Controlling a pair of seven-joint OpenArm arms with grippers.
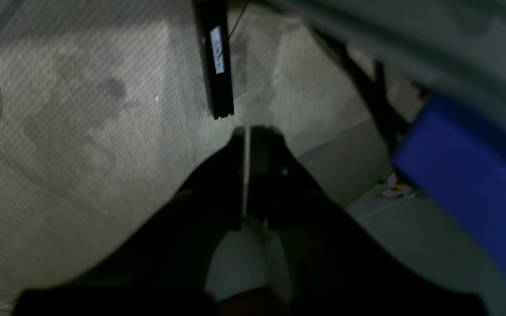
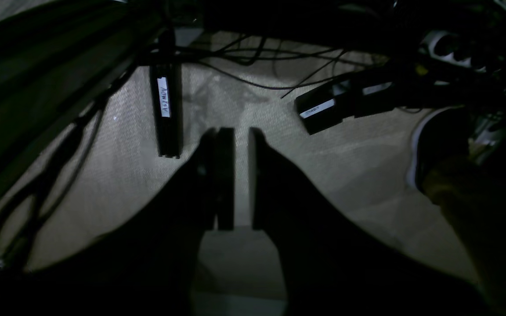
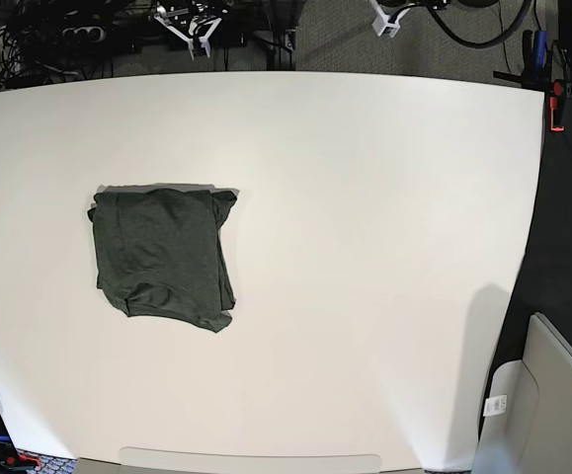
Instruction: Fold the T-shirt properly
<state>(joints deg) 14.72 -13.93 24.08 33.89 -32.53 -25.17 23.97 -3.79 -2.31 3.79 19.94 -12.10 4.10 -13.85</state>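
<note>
the t-shirt [image 3: 163,259], already a folded square at the left of the table [image 3: 384,247], looks soft and limp, best pinched at hem corners; left gripper [image 1: 247,131] is closed on nothing, right gripper [image 2: 240,131] slightly parted and holds nothing.

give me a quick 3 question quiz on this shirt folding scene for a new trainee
1. True or false: the T-shirt lies folded into a compact block on the white table.
2. Which claw shows the wider gap between its fingers? A) left claw B) right claw
3. Fill in: in the base view, the shirt sits toward the table's ____ side.

Key:
1. True.
2. B; the left shows only a thin slit.
3. Left.
</note>
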